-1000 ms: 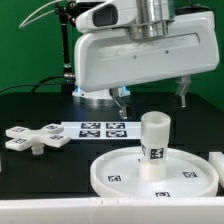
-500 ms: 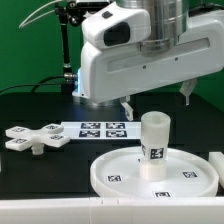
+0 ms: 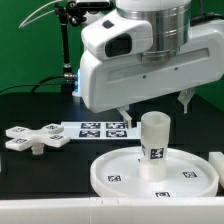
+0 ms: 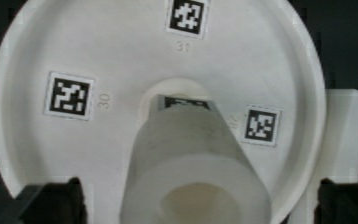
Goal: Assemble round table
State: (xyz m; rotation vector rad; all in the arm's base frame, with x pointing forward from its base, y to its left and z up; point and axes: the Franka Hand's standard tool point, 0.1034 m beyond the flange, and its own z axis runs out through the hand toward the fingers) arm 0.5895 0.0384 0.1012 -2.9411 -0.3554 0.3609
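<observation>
The large rimmed round disc (image 3: 125, 178) lies flat on the black table at the front. The short cylinder leg (image 3: 154, 144) stands upright at its middle. The cross-shaped four-arm piece (image 3: 34, 138) lies on the table at the exterior view's left. My gripper (image 3: 154, 102) hangs open just above the leg, one finger on each side of it, touching nothing. In the wrist view the leg (image 4: 197, 160) rises from the disc (image 4: 105, 55) between my two dark fingertips (image 4: 51, 203), with my gripper (image 4: 197, 205) centred over its top.
The marker board (image 3: 100, 129) lies flat behind the disc, between it and the arm's base. A white block (image 4: 352, 125) sits at the disc's edge at the exterior view's right (image 3: 219, 165). A dark stand rises at the back.
The arm has moved toward the exterior view's right and a little down, bringing the open fingers over and around the top of the leg.
</observation>
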